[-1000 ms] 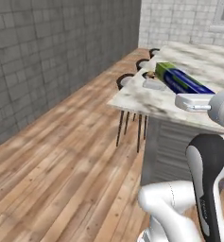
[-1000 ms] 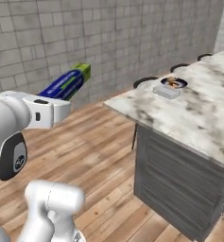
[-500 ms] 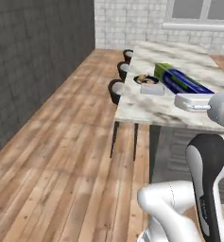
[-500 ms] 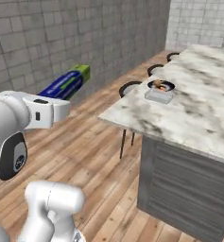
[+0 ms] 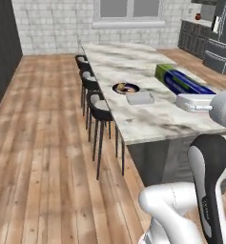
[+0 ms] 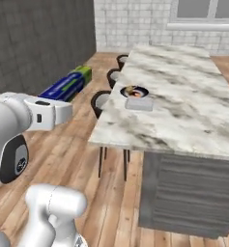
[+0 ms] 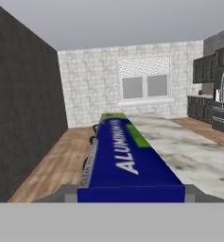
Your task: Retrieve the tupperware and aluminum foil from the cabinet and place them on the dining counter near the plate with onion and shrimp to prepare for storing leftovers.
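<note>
My gripper [image 5: 190,97] is shut on the aluminum foil [image 5: 180,80], a long dark blue box with a yellow-green far end. It hangs in the air by the near left edge of the dining counter [image 5: 152,121]. In the hand view the aluminum foil [image 7: 125,158] runs straight away from me, white lettering up. On the marble top lies the tupperware [image 5: 139,98], with the small black plate with onion and shrimp [image 5: 126,87] just behind it. From the right, the aluminum foil [image 6: 67,84] juts from my gripper [image 6: 62,102], left of the counter, and the tupperware [image 6: 139,104] sits before the plate [image 6: 134,91].
Black stools [image 5: 99,106] line the counter's left side. Wooden floor [image 5: 38,143] stretches open to the left, up to a dark grey wall [image 6: 34,43]. A white tiled wall with a window [image 5: 128,9] closes the far end, and dark cabinets [image 5: 212,40] stand at the back right.
The whole picture has swung, so the base has turned: the counter, seen from its corner before, now runs lengthwise ahead. The foil box stays held the same way in my gripper.
</note>
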Robot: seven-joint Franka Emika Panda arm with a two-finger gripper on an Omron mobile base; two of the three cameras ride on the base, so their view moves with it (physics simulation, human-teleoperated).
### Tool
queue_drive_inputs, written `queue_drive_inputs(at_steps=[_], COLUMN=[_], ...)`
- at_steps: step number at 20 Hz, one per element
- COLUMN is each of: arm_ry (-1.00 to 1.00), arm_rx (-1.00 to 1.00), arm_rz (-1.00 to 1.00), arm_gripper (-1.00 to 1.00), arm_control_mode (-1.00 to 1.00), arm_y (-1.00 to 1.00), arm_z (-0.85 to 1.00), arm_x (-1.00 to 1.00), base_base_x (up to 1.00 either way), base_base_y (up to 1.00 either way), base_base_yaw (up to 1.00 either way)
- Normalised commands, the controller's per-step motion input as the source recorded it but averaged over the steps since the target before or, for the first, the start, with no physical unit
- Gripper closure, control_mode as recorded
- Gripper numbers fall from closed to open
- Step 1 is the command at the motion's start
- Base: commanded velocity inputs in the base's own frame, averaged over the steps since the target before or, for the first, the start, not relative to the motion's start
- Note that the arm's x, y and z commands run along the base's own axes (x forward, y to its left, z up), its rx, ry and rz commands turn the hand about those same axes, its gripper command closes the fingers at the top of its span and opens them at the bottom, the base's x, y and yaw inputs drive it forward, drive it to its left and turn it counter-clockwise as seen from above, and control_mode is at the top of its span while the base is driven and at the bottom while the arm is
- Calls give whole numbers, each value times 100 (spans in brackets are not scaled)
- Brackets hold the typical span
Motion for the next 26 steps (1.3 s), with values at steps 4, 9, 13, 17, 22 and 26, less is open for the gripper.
queue_drive_inputs(at_steps=[4, 9, 13, 17, 22, 26], arm_ry=[0, 0, 0, 0, 0, 0], arm_rx=[0, 0, 0, 0, 0, 0], arm_rz=[0, 0, 0, 0, 0, 0], arm_gripper=[100, 100, 100, 100, 100, 100], arm_control_mode=[100, 100, 100, 100, 100, 100], arm_y=[0, 0, 0, 0, 0, 0], arm_z=[0, 0, 0, 0, 0, 0], arm_x=[0, 0, 0, 0, 0, 0], base_base_x=[54, 34, 38, 18, 34, 27], base_base_y=[87, 97, 100, 100, 100, 100], base_base_yaw=[-72, -69, -65, -56, -46, -39])
